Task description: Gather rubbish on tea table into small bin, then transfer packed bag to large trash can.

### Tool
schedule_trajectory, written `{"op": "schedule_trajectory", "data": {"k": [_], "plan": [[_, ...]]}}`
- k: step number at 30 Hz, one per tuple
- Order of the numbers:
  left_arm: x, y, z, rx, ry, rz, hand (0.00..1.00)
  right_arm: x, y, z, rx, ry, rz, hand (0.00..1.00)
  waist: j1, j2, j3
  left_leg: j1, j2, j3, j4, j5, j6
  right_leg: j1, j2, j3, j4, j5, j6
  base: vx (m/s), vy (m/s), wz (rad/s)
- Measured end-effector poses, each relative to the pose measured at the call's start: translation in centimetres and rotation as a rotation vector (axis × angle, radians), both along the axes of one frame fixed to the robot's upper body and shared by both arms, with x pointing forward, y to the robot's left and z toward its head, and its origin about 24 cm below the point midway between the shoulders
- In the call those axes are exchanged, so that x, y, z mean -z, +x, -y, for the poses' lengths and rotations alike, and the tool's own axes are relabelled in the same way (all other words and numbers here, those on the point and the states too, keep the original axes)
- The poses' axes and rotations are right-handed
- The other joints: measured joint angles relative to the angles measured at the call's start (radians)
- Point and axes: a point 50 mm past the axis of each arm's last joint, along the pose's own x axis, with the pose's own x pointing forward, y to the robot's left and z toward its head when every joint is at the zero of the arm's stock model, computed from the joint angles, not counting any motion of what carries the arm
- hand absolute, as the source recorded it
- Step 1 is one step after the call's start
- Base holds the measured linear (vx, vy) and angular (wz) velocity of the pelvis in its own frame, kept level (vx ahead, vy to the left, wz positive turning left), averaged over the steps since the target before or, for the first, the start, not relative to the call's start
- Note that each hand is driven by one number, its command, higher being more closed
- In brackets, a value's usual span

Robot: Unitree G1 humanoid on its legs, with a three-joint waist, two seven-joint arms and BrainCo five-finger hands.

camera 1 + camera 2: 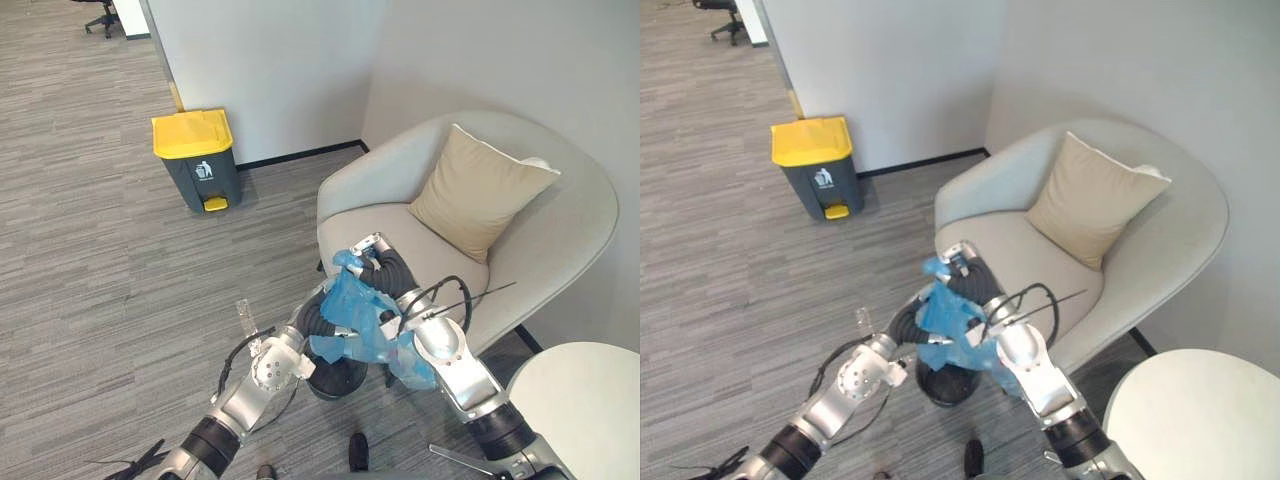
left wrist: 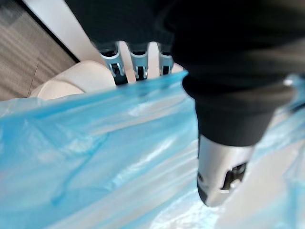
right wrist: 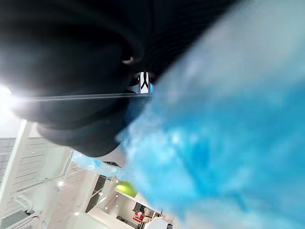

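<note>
Stereo downward; wrist views seemingly against bag (image 2: 95, 157).

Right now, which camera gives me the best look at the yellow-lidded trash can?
The left eye view: the trash can stands whole by the wall, lid shut. The right eye view shows it too, nearer the edge. Both wrist views face the blue bag.

Grey floor (image 1: 90, 250) bears yellow-lidded trash can (image 1: 197, 160), armchair (image 1: 580, 230) and small black bin (image 1: 335, 380).
</note>
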Motion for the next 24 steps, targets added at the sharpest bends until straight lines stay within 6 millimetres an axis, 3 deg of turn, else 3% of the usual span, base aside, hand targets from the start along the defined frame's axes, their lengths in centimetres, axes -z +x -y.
{"op": "schedule_trajectory", "data": {"k": [6,13,24], "plan": [[0.0,-0.1,0.0,-0.027,-0.003,0.017,0.00,0.0,0.0,-0.6,-0.017,0.017,0.000,1.00,0.000,0.000,0.000,0.002,0.001,-0.004,-0.002,0.002,0.002,0.002,0.000,0.000,0.000,0.002,-0.001,0.00,0.000,0.00],[0.8,-0.6,-1.3,-0.114,-0.039,-0.024,0.00,0.2,-0.1,-0.6,-0.011,0.011,-0.005,1.00,-0.001,0.000,0.000,0.024,0.002,-0.011,-0.030,0.013,0.002,0.015,0.000,0.000,0.000,0.000,0.001,0.00,-0.005,0.02],[1.2,-1.2,-2.3,-0.172,-0.060,-0.044,0.00,1.8,-0.6,0.6,0.052,0.009,-0.058,1.00,0.002,-0.001,-0.001,0.030,0.001,-0.015,-0.036,0.014,0.002,0.020,-0.001,-0.003,0.000,-0.003,0.005,0.00,-0.003,0.01]]}}
